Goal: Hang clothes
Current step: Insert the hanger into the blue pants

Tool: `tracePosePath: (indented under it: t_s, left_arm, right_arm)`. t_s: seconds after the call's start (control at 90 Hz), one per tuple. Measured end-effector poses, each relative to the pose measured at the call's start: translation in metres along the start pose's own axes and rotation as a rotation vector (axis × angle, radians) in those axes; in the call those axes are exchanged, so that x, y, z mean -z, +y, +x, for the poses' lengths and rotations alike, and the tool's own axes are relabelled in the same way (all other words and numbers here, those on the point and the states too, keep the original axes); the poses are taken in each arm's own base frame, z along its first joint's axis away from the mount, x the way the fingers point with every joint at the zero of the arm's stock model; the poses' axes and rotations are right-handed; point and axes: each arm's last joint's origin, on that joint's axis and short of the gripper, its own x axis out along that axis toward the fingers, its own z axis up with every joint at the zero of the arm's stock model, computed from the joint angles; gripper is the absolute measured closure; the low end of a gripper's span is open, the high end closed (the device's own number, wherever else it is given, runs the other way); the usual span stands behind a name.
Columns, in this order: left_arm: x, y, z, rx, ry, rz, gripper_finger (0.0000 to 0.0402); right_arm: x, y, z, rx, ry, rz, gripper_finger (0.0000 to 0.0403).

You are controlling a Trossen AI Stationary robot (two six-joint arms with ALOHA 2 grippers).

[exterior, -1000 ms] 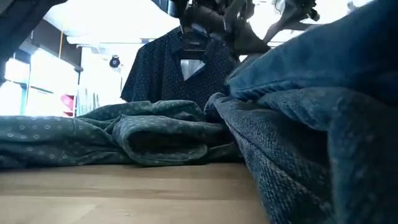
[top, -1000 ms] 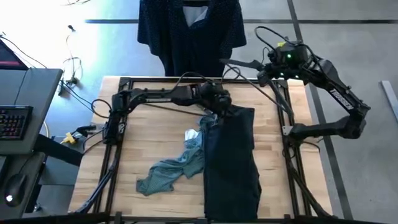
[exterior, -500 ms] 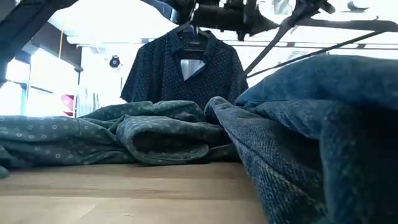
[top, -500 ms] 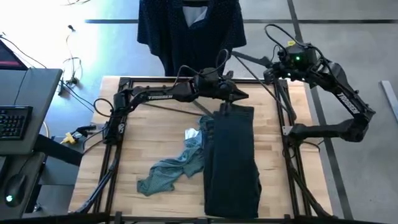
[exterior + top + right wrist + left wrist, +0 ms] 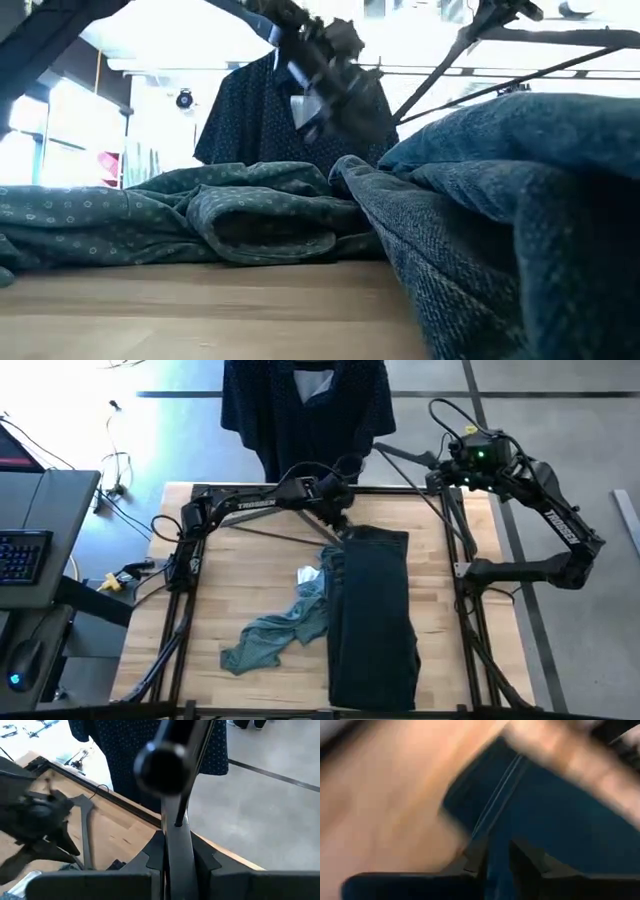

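Gripping a thin dark hanger (image 5: 176, 795) between closed fingers, the right end effector (image 5: 175, 837) hovers off the desk's (image 5: 240, 580) far right corner, likely presenting the hanger for dressing. Left end effector (image 5: 338, 520): at the top edge of the black trousers (image 5: 372, 610), fingers nearly together, grip on cloth not determinable, probably positioned to lift the waistband. Clothes: black trousers flat and lengthwise at desk centre-right; teal shirt (image 5: 275, 635) crumpled just beside them; navy dotted shirt (image 5: 305, 410) already hung beyond the far edge.
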Motion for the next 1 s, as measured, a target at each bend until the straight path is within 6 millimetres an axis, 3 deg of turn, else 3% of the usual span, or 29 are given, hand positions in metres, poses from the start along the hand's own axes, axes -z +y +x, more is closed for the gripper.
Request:
tracePosePath:
  t_s: [0.178,0.344,0.744,1.0]
  left_arm:
    - [0.019,0.024,0.020,0.131,0.127,-0.261,0.0250]
    - [0.033,0.033,0.040,0.169,0.127,-0.369,0.0211]
    - [0.045,0.017,0.081,0.217,0.109,-0.461,0.0205]
    - [0.048,0.017,0.082,0.207,0.125,-0.460,0.0205]
  right_arm:
    - [0.000,0.000,0.000,0.000,-0.003,-0.024,0.0378]
    - [0.000,0.000,0.000,-0.001,-0.004,-0.024,0.0378]
    - [-0.002,0.001,0.000,-0.009,-0.015,-0.018,0.0378]
    - [-0.003,0.001,0.000,-0.013,-0.027,-0.018,0.0378]
